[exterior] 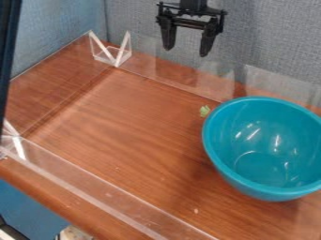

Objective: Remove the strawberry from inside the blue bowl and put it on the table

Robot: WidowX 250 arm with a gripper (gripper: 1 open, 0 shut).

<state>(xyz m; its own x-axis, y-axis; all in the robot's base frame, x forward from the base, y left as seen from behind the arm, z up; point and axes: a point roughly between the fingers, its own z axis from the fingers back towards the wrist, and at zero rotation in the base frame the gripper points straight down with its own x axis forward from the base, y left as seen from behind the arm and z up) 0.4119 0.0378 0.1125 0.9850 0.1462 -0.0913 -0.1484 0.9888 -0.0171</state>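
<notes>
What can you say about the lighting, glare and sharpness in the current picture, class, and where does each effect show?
In the camera view: bright glare spots inside the blue bowl, suggesting light from above; faint pale reflections along the clear walls; wood grain on the table soft at this low resolution; the gripper dark, with little surface detail.

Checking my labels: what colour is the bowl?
The bowl is glossy teal-blue, seen best in the camera view.

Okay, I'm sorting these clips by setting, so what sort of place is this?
Probably a robot test station: a gripper hangs beyond a wooden tabletop edged with clear walls, with grey fabric-like panels behind.
</notes>
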